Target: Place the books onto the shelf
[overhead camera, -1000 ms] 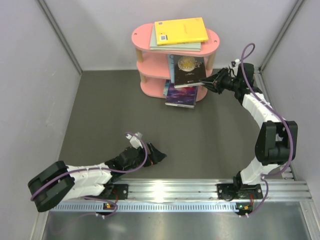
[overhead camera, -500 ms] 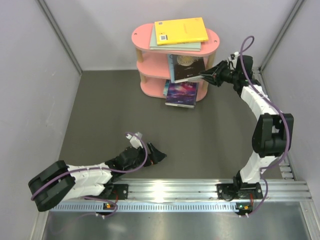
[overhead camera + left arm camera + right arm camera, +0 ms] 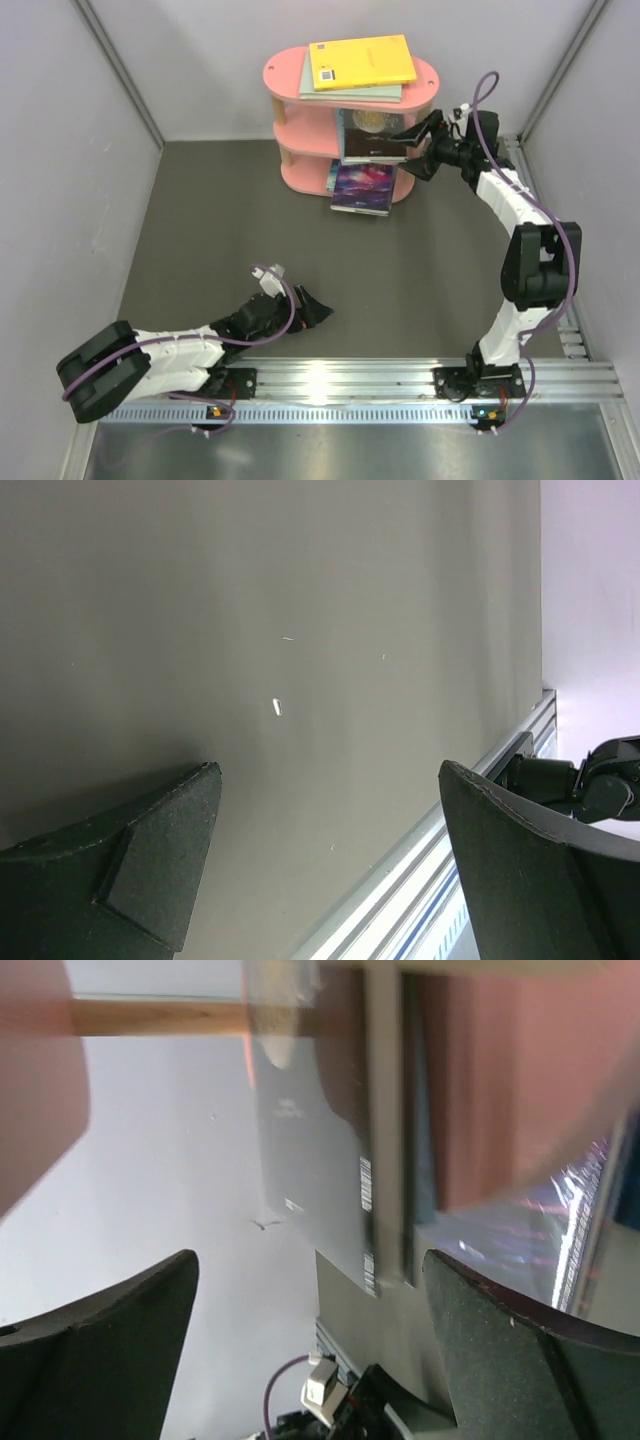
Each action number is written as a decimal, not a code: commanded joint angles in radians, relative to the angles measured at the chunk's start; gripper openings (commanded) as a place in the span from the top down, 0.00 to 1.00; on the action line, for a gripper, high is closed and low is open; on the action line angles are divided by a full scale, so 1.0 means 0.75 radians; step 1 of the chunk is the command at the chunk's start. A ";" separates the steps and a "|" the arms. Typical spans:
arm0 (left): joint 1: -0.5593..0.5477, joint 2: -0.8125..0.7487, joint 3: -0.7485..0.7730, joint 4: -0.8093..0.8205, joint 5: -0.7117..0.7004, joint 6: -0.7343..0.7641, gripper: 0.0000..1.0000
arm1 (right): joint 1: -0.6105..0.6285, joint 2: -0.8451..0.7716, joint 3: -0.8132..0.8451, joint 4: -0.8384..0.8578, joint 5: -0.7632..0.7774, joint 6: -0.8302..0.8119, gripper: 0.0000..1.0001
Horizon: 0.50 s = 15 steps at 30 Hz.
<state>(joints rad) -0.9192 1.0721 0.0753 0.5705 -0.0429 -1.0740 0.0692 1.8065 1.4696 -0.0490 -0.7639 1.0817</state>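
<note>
- Dark grey counter (image 3: 200,220) fills the space between pale walls, with the pink shelf (image 3: 285,75) at its 12 o'clock edge.
- My right end effector (image 3: 410,150) stands with its jaws spread wide and the black book's corner still between them. It sits just at 3 o'clock of the black book (image 3: 372,135).
- From the wrist, both fingers (image 3: 110,1340) frame the shelf, but the view is blurred and I cannot tell whether a tip touches the cover.
- That book lies on the middle tier, black with a gold emblem. Its near edge juts past the pink board toward me.
- I judge the step in hand to be letting go and backing off. I should draw straight out toward 3 o'clock with the jaws kept wide, so no finger catches the jutting edge and drags the book off.
- If it sits too far out, a gentle push toward 12 o'clock ought to seat it. It looks thin and may bend.
- On the top tier, the yellow book (image 3: 365,60) lies flat over a pale grey-green book (image 3: 385,93).
- At 6 o'clock of the shelf, a purple book (image 3: 362,188) lies at the bottom tier, its near edge sticking out toward the counter.
- My left end effector (image 3: 305,310) rests near 7 o'clock, jaws wide over bare counter, holding nothing.
</note>
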 commanded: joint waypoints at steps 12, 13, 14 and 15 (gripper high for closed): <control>-0.002 0.041 -0.135 -0.100 -0.018 0.019 0.04 | -0.053 -0.232 -0.256 -0.190 -0.023 -0.301 0.00; -0.002 0.039 -0.135 -0.100 -0.020 0.021 0.04 | -0.053 -0.259 -0.262 -0.243 0.014 -0.348 0.00; -0.002 0.037 -0.135 -0.102 -0.021 0.017 0.04 | -0.055 -0.326 -0.268 -0.359 0.049 -0.443 0.00; -0.002 0.033 -0.137 -0.102 -0.023 0.017 0.04 | -0.053 -0.363 -0.298 -0.399 0.106 -0.481 0.00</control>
<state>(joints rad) -0.9192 1.0782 0.0753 0.5770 -0.0429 -1.0744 0.0368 1.6787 1.2602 -0.2417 -0.7513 0.8722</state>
